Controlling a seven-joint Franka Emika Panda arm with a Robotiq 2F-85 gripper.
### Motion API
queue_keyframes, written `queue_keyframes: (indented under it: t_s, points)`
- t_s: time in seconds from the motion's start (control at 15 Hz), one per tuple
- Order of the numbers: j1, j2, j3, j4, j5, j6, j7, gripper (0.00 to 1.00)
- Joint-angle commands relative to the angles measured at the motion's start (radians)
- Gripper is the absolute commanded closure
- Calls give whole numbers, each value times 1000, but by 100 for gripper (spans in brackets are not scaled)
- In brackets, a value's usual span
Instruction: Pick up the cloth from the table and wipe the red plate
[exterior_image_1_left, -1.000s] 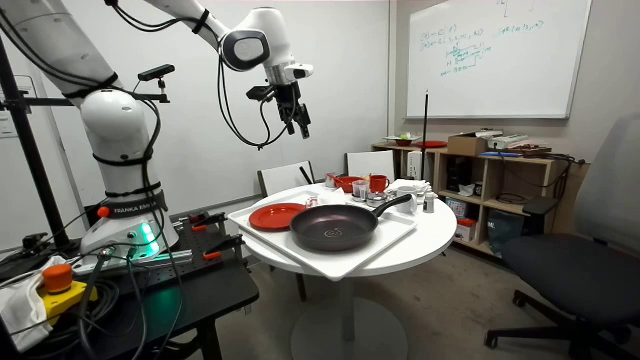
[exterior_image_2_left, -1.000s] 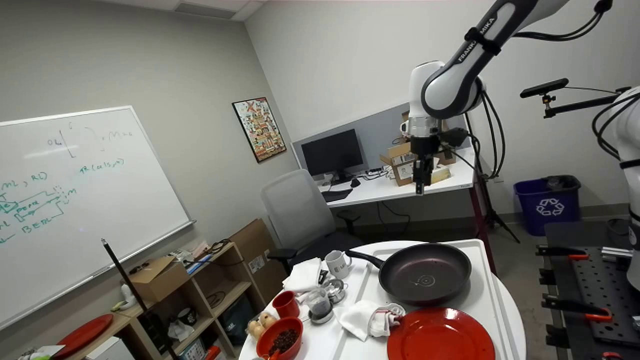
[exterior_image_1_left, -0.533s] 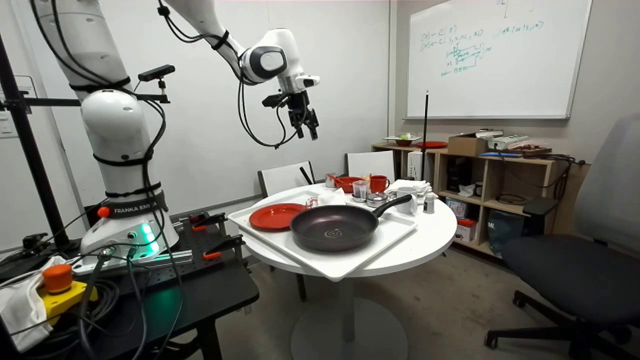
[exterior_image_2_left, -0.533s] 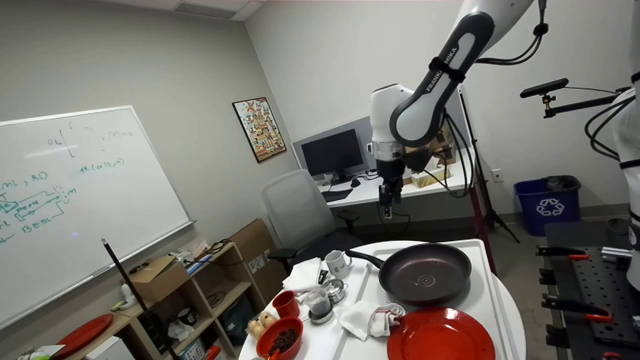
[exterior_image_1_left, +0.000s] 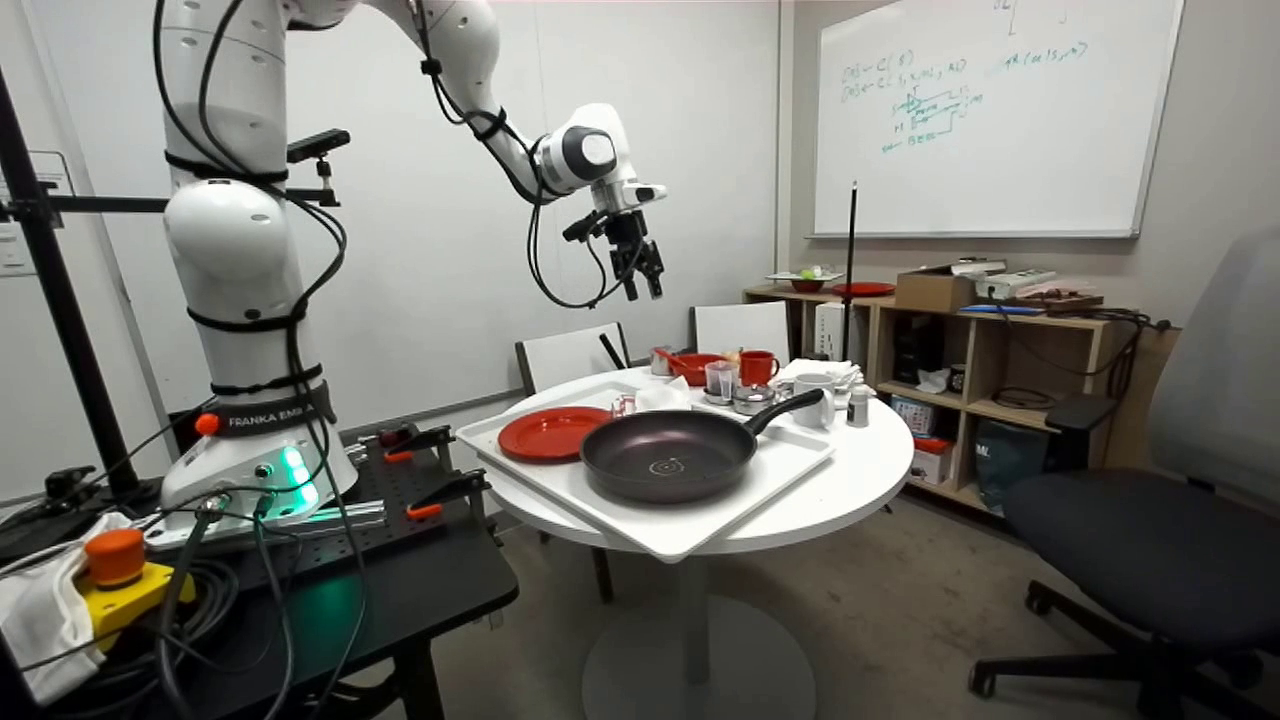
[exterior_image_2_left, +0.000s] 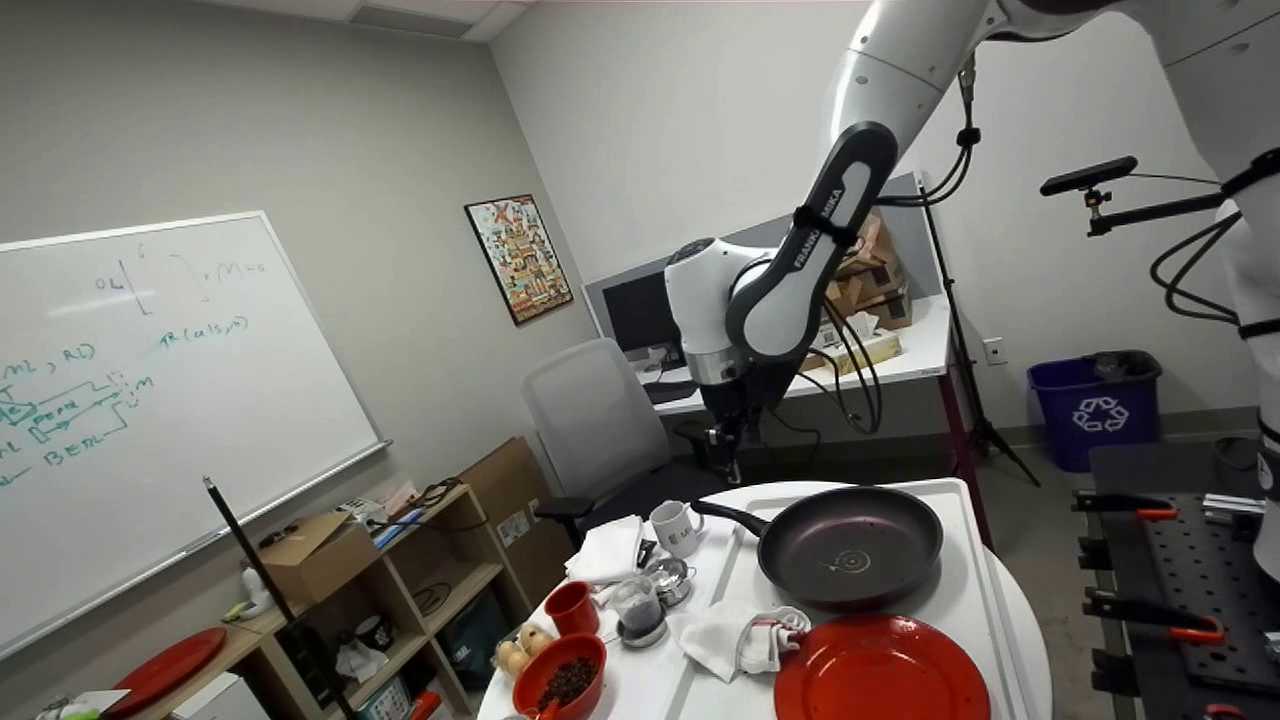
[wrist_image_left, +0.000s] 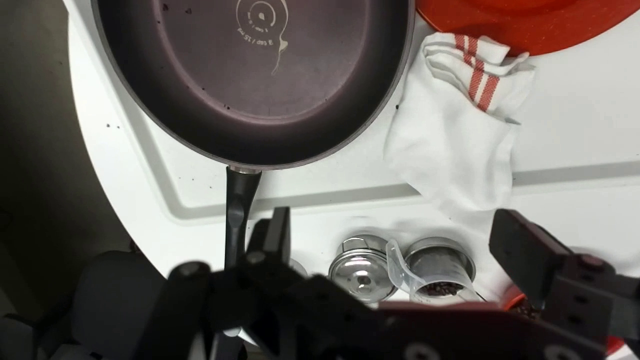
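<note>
One round white tabletop (exterior_image_1_left: 880, 460) on a central leg (exterior_image_1_left: 696, 620), white tray (exterior_image_1_left: 690, 530) lying across it. Around us: scribbled whiteboard (exterior_image_1_left: 1000, 170), wooden shelf unit (exterior_image_1_left: 969, 350), grey office chair (exterior_image_2_left: 600, 420), desk (exterior_image_2_left: 930, 335) with a dark monitor (exterior_image_2_left: 640, 312), blue recycling bin (exterior_image_2_left: 1060, 432).

Containers next. Dark pan (exterior_image_2_left: 850, 545) sits on the tray; we see specks (wrist_image_left: 188, 10) and a printed marking (wrist_image_left: 262, 16) in its bottom, and its handle (wrist_image_left: 240, 205) runs out past the tray edge toward the white mug (exterior_image_2_left: 674, 532), which stands upright on the tabletop. We can't see what's in the mug. Red bowl (exterior_image_2_left: 530, 680) holds dark brown bits (exterior_image_2_left: 568, 680). Red cup (exterior_image_2_left: 572, 612) just beside it — contents we can't make out. Clear measuring cup (wrist_image_left: 440, 270) has similar dark bits (wrist_image_left: 440, 288) and stands on or in a round metal dish (wrist_image_left: 463, 256), can't tell which. Small steel pot (wrist_image_left: 362, 280) just beside that, inside hidden. Tan round things (exterior_image_2_left: 515, 656) by the bowl — we can't tell what. Folded white stack (exterior_image_2_left: 605, 552) near the mug, cloth or paper, unclear.

Task stuff: red plate (exterior_image_1_left: 548, 436) lies flat on the tray next to the pan. Red-striped cloth (wrist_image_left: 452, 145) is rumpled on the tray, with its plain end over the tray edge and its striped end right at the plate's rim; wrist view looks like contact, but we can't confirm. Our fingers (wrist_image_left: 525, 250) are spread wide apart, hanging above the tabletop in both exterior views, clear of the cloth.
</note>
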Motion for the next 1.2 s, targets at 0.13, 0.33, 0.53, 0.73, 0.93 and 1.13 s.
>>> queue_keyframes:
  t_s: [0.13, 0.33, 0.53, 0.73, 0.93, 1.13]
  points:
    - [64, 224, -24, 206, 30, -51, -4, 0]
    - [77, 306, -20, 258, 63, -47, -40, 0]
    - [80, 369, -18, 293, 87, -38, -89, 0]
    - [73, 419, -13, 322, 101, -33, -163, 0]
    - [71, 466, -10, 348, 105, -34, -235, 0]
    - [62, 512, 2, 375, 115, -42, -310, 0]
